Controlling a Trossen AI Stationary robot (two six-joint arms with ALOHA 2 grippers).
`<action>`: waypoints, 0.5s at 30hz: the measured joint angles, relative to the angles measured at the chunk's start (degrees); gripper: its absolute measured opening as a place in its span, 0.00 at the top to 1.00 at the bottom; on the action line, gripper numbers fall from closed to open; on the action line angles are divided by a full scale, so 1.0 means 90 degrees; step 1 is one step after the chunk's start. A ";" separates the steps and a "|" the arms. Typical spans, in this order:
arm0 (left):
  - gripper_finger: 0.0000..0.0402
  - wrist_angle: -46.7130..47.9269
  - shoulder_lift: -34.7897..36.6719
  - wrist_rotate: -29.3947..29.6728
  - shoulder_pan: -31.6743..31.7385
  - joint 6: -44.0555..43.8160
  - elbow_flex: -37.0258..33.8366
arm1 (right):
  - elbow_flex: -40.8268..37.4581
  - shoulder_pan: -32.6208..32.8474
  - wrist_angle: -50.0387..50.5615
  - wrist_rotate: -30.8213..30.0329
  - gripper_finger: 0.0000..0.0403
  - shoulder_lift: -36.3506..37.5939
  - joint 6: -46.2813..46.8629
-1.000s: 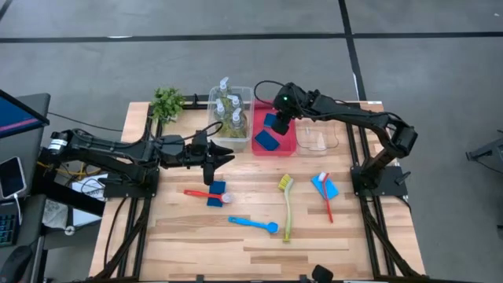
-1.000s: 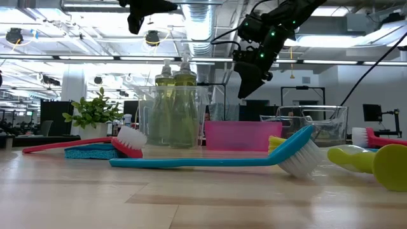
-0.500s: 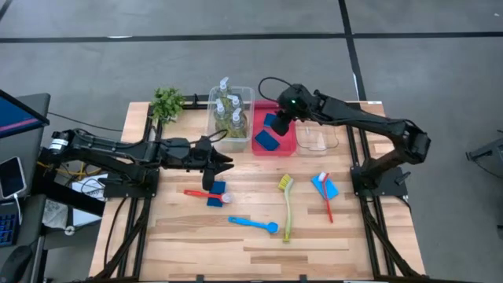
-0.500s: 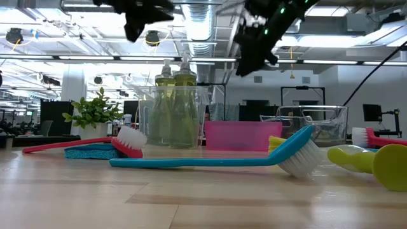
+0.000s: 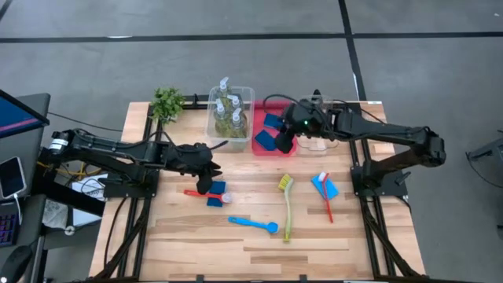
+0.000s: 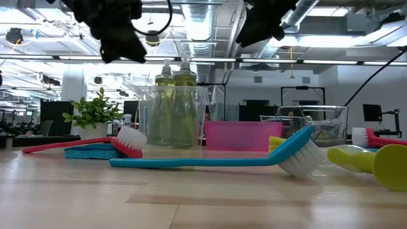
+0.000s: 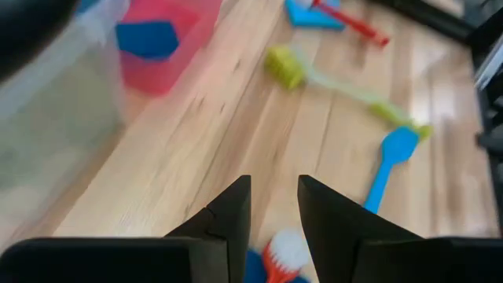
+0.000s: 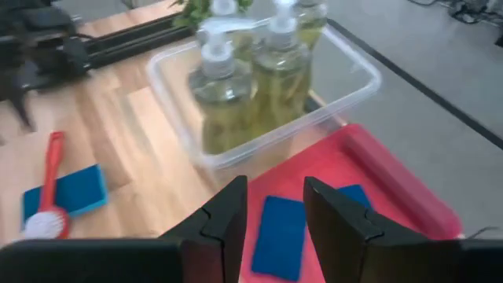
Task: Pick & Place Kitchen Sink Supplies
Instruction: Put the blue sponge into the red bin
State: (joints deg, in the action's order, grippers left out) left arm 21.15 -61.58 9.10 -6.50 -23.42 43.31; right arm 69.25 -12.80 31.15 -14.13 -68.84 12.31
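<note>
Grippers both stand narrowly parted, holding nothing: left gripper [image 5: 206,182] above the red brush [image 5: 206,194], right gripper [image 5: 283,146] over the red tray [image 5: 289,150] with 2 blue sponges [image 8: 277,237].

Right end effector [image 5: 284,145] hovers over the red tray [image 5: 288,151].

The dark left arm reaches toward three o'clock, its left gripper [image 5: 206,186] pointing down, fingers [image 7: 228,212] narrowly parted and empty. The dark right arm stretches toward nine o'clock, right gripper [image 5: 284,145] likewise slightly parted, holding nothing.
</note>
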 joint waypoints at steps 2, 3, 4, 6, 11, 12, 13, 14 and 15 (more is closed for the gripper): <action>0.73 0.0189 -0.0001 0.0000 0.0000 0.0019 -0.0004 | 0.0000 0.0252 0.0066 -0.0134 0.71 0.0000 0.0145; 0.73 0.0183 -0.0005 0.0002 0.0000 0.0030 -0.0035 | 0.0000 0.0364 0.0112 -0.0163 0.71 0.0000 0.0201; 0.73 0.0155 -0.0005 0.0002 0.0000 0.0028 -0.0094 | 0.0000 0.0471 0.0178 -0.0177 0.71 0.0000 0.0268; 0.73 0.0139 -0.0005 0.0003 0.0000 -0.0098 -0.0301 | 0.0000 0.0668 0.0313 -0.0175 0.71 -0.0035 0.0366; 0.73 -0.0112 -0.0010 0.0000 0.0000 -0.0818 -0.1091 | 0.0000 0.1068 0.0680 -0.0175 0.71 -0.0060 0.0623; 0.73 -0.0244 -0.0010 0.0000 0.0000 -0.0952 -0.1269 | 0.0000 0.1132 0.0718 -0.0192 0.71 -0.0060 0.0641; 0.73 -0.0413 -0.0011 -0.0001 0.0000 -0.1084 -0.1445 | 0.0000 0.1189 0.0736 -0.0243 0.71 -0.0060 0.0643; 0.73 -0.0613 -0.0012 0.0000 0.0000 -0.1201 -0.1606 | 0.0000 0.1246 0.0737 -0.0296 0.71 -0.0060 0.0642; 0.73 -0.0839 -0.0012 -0.0001 0.0000 -0.1302 -0.1768 | 0.0000 0.1288 0.0734 -0.0346 0.71 -0.0060 0.0642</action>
State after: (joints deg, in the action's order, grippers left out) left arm 13.60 -61.69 9.09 -6.50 -35.14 27.40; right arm 69.25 -1.21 37.76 -17.25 -69.38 18.09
